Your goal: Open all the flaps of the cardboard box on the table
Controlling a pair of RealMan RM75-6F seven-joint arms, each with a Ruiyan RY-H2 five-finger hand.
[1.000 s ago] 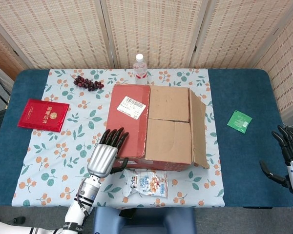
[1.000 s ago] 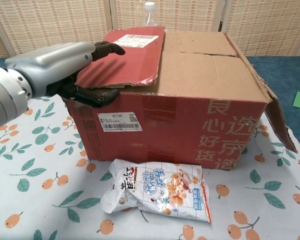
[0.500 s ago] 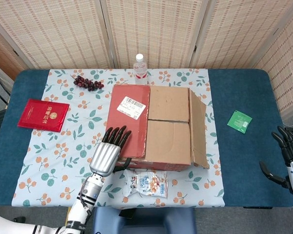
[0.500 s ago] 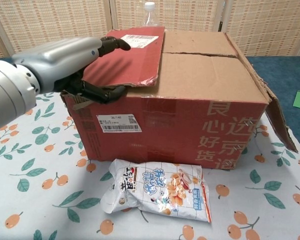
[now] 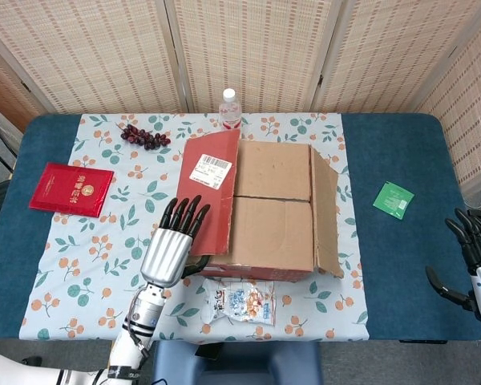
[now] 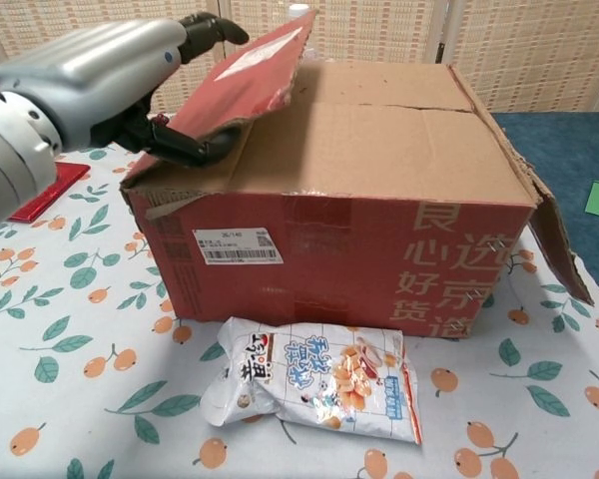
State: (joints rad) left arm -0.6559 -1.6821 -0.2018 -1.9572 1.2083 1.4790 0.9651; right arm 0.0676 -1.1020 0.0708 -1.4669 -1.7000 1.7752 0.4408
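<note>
Cardboard box [image 5: 264, 212]: sitting mid-table on the floral tablecloth [image 5: 96, 249]; brown top, red printed sides.
Red flap [image 6: 245, 75]: tilting upward on the box's left side, white shipping label [image 5: 212, 170] on its face.
Right flap [image 5: 327, 212]: hanging outward and down along the box's right edge.
Inner flaps [image 6: 389, 130]: two brown panels lying flat, meeting along a seam.
Left hand [image 5: 170, 245]: lifting the red flap from beneath at the box's near left corner, hand open, thumb [image 6: 185, 148] beneath the edge.
Right hand [image 5: 473, 265]: hovering at the table's far right edge, well apart from the box, fingers spread, holding nothing.
Snack bag [image 6: 314, 379]: lying just in front of the box.
Water bottle [image 5: 230, 108]: standing behind the box.
Grapes [image 5: 144, 136]: lying near the back left.
Red booklet [image 5: 70, 189]: lying at left.
Green packet [image 5: 393, 200]: lying at right on blue cloth.
</note>
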